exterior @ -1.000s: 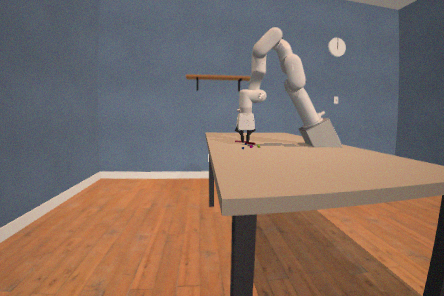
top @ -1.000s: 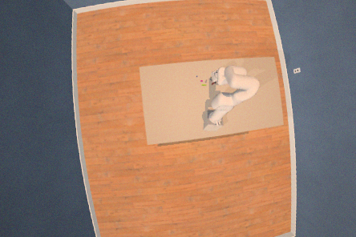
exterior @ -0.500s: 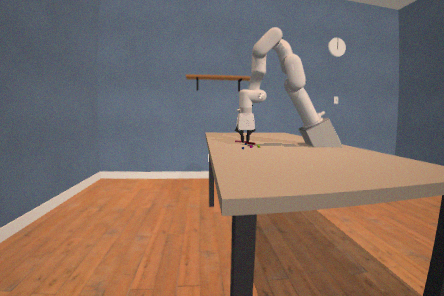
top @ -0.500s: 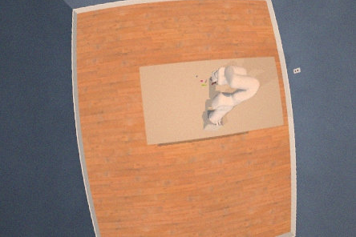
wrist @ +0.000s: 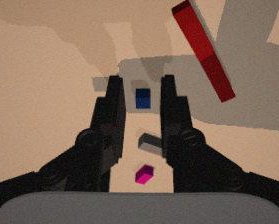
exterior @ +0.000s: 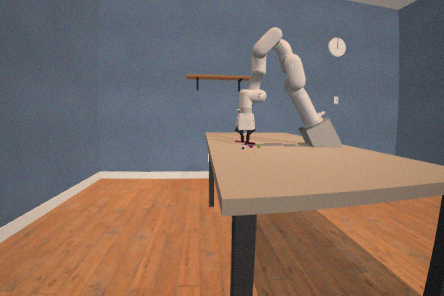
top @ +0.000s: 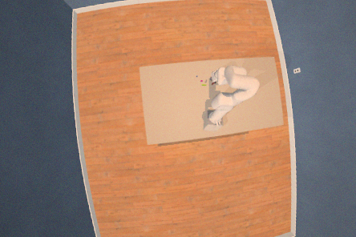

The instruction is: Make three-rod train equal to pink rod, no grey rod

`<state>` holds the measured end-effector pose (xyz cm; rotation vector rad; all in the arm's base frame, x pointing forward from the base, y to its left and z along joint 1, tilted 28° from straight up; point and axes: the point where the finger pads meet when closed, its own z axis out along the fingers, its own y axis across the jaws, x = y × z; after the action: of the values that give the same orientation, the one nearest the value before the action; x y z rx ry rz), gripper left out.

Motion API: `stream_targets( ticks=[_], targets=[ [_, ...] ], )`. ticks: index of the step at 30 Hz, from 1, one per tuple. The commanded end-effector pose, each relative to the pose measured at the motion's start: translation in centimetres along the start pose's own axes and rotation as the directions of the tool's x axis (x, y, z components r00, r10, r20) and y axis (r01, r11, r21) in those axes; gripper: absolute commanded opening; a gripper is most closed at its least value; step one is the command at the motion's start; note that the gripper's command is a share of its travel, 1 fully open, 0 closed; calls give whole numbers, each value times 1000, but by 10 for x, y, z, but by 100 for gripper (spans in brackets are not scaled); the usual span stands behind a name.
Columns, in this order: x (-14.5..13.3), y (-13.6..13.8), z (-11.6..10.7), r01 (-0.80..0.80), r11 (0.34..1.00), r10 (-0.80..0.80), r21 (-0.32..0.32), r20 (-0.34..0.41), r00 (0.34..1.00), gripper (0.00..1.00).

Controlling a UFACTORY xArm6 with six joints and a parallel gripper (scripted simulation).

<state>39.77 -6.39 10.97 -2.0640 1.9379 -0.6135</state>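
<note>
In the wrist view my gripper [wrist: 142,93] stands low over the table with its fingers partly apart and nothing clamped. A small blue rod [wrist: 143,98] lies on the table in the gap between the fingertips, clear of both. A short grey rod [wrist: 150,141] lies by the right finger, and a small magenta rod [wrist: 143,175] lies nearer the camera. A long red rod [wrist: 203,50] [exterior: 245,142] lies slanted to the upper right. In the exterior view the gripper [exterior: 245,139] points straight down at the rods. I cannot make out the pink rod.
A lime rod [top: 204,85] [exterior: 258,146], a magenta rod [top: 201,80] [exterior: 251,146] and a blue speck [top: 196,76] [exterior: 243,148] lie just beside the gripper. The arm's base [exterior: 321,134] stands at the table's far right. The table edge [exterior: 215,172] is to the left.
</note>
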Motion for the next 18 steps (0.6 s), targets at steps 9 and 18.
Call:
stream_targets(
  ticks=[9,18],
  targets=[
    [0,-1,4,0,1000,0,3,-1,1000,24],
    [0,-1,10,0,1000,0,3,-1,1000,24]
  ],
)
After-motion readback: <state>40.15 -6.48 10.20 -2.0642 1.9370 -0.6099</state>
